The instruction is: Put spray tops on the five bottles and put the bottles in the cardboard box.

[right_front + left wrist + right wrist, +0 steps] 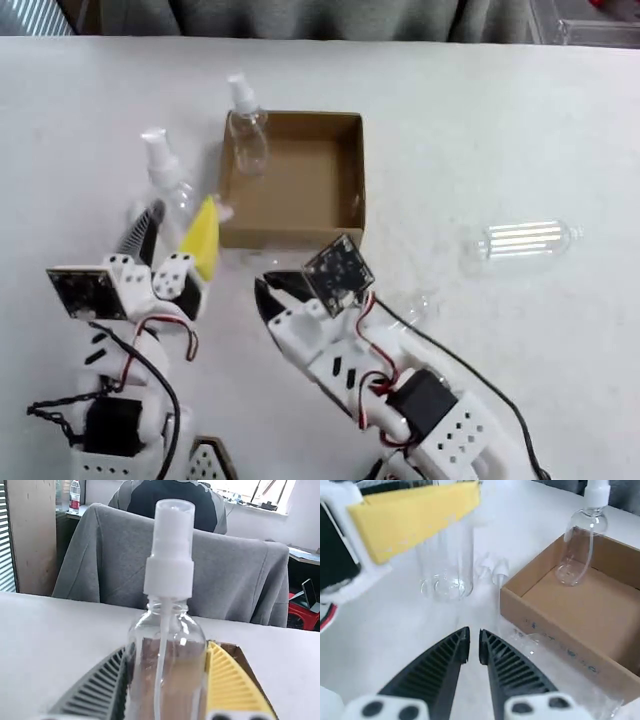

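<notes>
A clear bottle [167,650] with a white spray top [169,550] stands upright left of the cardboard box [290,238]. My left gripper [167,695] is shut on the bottle's body, grey finger on one side and yellow finger [200,238] on the other. A second capped bottle [246,135] stands inside the box at its far left corner. My right gripper [472,647] hovers low in front of the box's near wall [545,625], its black fingers almost touching and holding nothing. An uncapped bottle [525,240] lies on its side to the right.
Loose white spray tops [492,570] lie on the table between the held bottle [445,565] and the box's near left corner. Another clear bottle [415,305] lies beside the right arm. A grey cloth hangs behind the table's far edge.
</notes>
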Available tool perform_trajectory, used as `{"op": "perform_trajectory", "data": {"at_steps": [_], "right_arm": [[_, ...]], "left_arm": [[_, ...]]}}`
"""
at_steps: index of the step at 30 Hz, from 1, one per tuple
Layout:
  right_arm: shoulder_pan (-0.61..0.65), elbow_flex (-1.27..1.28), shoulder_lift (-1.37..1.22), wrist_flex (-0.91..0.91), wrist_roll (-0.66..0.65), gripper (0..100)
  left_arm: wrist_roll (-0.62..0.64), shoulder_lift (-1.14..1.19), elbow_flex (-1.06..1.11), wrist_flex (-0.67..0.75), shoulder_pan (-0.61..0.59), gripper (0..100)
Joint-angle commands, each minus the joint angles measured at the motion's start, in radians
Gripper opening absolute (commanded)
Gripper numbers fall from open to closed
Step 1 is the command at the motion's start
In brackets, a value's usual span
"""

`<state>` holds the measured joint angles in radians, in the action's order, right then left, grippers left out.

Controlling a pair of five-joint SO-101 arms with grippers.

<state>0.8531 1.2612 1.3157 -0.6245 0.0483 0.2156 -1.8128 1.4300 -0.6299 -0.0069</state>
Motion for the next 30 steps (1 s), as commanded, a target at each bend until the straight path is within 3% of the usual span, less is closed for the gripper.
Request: {"op": "perform_trajectory", "data": {"at_steps": [1,10,14,23,30], "right_arm": [[0.039,0.094,0.077,0.124,-0.012,1.5],[0.045,0.411,0.377,0.326,-0.012,1.5],[0.097,0.430,0.493,0.245,-0.012,1.5],[0.150,0.430,0.475,0.213,-0.012,1.5],[0.150,0.430,0.475,0.220,-0.012,1.5]], "left_arm": [[0.011,-0.005,-0.077,0.002,0.015,2],[0.011,-0.004,-0.078,0.020,0.124,2],[0.015,0.056,-0.097,0.069,0.143,2],[0.017,0.429,-0.338,0.080,0.145,2],[0.018,0.430,-0.365,0.077,0.226,2]]}}
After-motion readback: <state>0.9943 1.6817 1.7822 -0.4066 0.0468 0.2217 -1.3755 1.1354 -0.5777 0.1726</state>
